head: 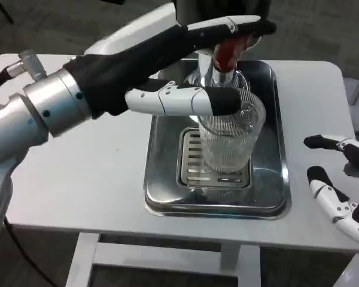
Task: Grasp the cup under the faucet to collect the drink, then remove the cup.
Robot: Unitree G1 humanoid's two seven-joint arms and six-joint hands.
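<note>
Head view, cup: my ribbed clear cup (227, 140) stands upright at frame centre, on the slotted grate (194, 158) inside the steel drip tray (275, 191), its long axis vertical.
Head view, faucet: the faucet (218, 75) with its red handle (228, 51) sits at upper centre, directly above the cup's mouth; I can't tell whether any drink is running or lying in the cup.
Head view, left hand: my left hand (179, 66) reaches in from the left of the frame; one finger (185, 100) passes over the cup's rim on the near side, and another runs above, past the red handle. I judge it around the faucet's red handle, not on the cup, though the far side of the grip is hidden.
Head view, right hand: my right hand (341, 179) waits at the lower right edge over the counter (90, 179), fingers apart, holding nothing, well apart from the tray.
Head view, the key relation: the cup sits just right of my left palm and below it, so my left is the nearer hand by far.
Head view, next move: as I judge it, lifting out means drawing the cup toward the lower frame, clear of the faucet, keeping it upright.
</note>
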